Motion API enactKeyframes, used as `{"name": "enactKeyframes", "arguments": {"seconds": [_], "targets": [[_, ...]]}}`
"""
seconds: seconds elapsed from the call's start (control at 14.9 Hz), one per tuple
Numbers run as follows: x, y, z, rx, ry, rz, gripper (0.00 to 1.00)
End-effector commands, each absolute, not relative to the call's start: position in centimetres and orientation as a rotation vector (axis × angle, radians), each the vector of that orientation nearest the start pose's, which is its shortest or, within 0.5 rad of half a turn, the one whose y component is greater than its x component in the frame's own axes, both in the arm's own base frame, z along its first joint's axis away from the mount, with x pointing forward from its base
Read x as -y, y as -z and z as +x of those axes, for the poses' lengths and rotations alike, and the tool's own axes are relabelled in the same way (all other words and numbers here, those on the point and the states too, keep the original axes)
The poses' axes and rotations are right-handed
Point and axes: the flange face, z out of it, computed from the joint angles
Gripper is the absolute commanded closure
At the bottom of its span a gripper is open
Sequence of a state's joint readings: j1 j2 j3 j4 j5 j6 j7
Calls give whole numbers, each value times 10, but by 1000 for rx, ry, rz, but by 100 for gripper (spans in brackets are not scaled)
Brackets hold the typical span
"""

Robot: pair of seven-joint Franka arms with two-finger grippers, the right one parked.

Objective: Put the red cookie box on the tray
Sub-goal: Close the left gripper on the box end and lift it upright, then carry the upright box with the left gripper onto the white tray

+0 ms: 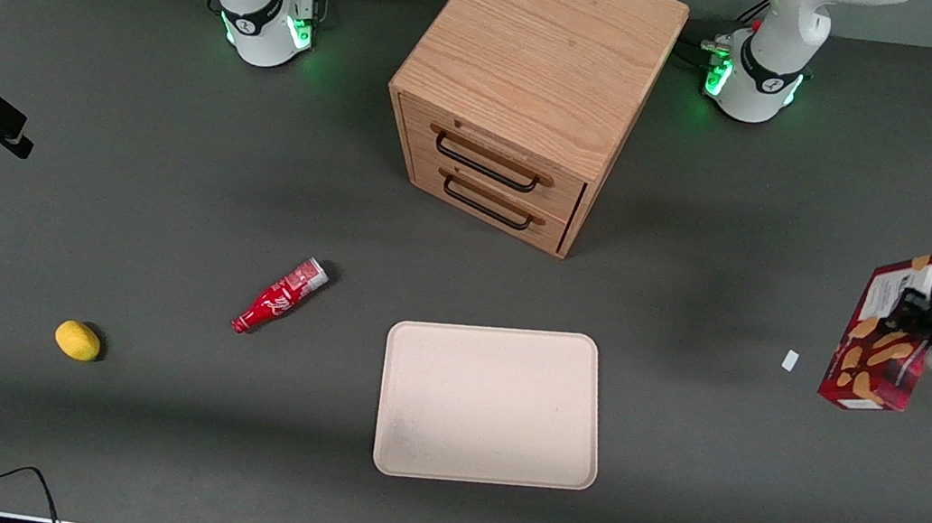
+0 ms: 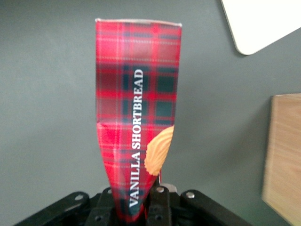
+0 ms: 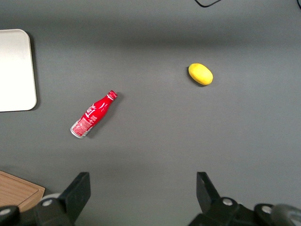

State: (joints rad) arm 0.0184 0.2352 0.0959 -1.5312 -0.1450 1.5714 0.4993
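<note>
With the gripper [image 1: 910,315] fingers clamped on the vanilla shortbread box [image 1: 884,338], held above the worktop well apart from the beige tray [image 1: 491,406] toward the working arm's end, carry it level over the tray's middle, lower until it rests flat, then release.

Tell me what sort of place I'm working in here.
Likely a robotics lab bench: a grey-matted table with staged props, a wooden drawer cabinet and the tray, while the gripper holds the red cookie box aloft toward the working arm's end.

Left arm [image 1: 768,58]: glossy white shell, black joint band, green base light. Gripper [image 1: 907,337]: black fingers, white body, black cable looping above the jaws.
</note>
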Motion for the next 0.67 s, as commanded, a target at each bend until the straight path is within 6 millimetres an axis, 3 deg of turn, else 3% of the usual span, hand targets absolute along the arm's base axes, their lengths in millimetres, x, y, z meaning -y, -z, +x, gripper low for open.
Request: {"name": "enactKeyframes", "arguments": {"seconds": [0.0, 0.07, 0.2, 0.4, 0.6], "targets": [[0, -578, 605, -389, -328, -3258, 100], [20, -591, 600, -308, -352, -3258, 100], [66, -600, 596, -177, -360, -3260, 100], [137, -587, 601, -30, -328, -3255, 100], [199, -551, 612, 58, -289, -3255, 100]]}}
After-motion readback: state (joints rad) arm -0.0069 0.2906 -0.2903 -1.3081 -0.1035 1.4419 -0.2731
